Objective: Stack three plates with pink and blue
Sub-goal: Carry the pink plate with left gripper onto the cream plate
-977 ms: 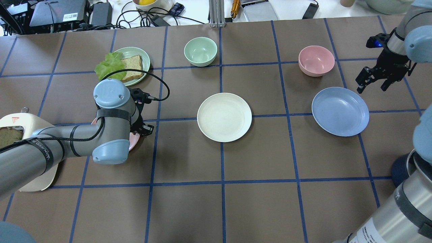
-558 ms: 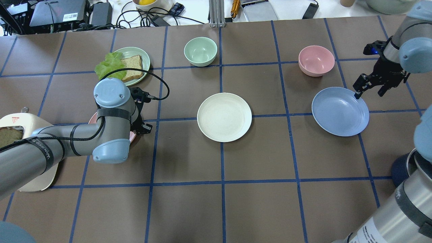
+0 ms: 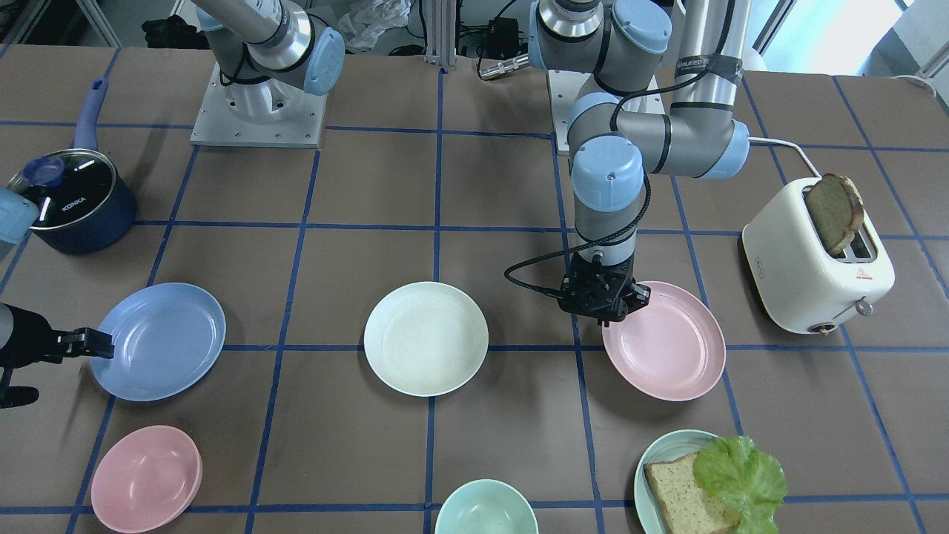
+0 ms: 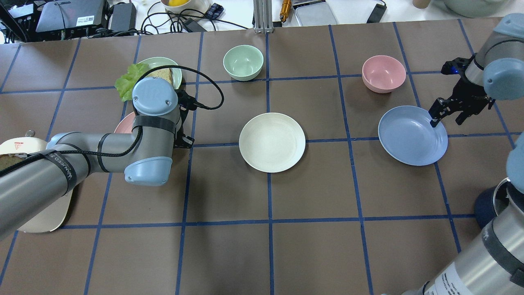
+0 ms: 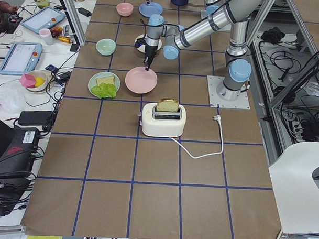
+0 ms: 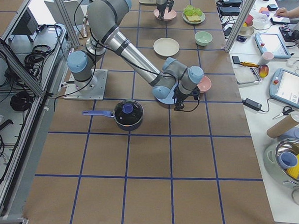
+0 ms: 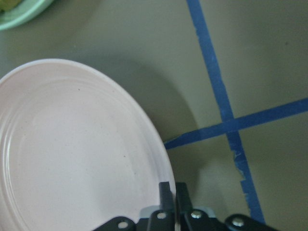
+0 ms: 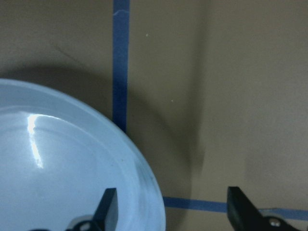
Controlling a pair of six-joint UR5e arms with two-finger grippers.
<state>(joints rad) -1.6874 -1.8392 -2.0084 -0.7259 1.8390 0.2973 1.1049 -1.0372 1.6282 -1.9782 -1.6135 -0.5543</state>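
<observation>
The pale pink plate (image 3: 667,345) sits at the robot's left; my left gripper (image 3: 604,310) is shut on its rim, seen close in the left wrist view (image 7: 171,192), and the shadow under the plate (image 7: 72,154) suggests it is lifted or tilted. The cream-white plate (image 4: 272,142) lies in the middle of the table. The periwinkle blue plate (image 4: 412,135) lies at the right. My right gripper (image 4: 444,116) is open and straddles its far-right rim, one finger over the plate (image 8: 57,159), one outside.
A pink bowl (image 4: 383,73) and a green bowl (image 4: 243,61) stand at the far side. A teal plate (image 3: 652,460) with bread and lettuce is beside the left arm. A toaster (image 3: 812,267) and a blue pot (image 3: 70,196) stand near the robot.
My left arm has moved away from the robot with the pink plate in its grip. My right gripper has come in and down onto the blue plate's rim.
</observation>
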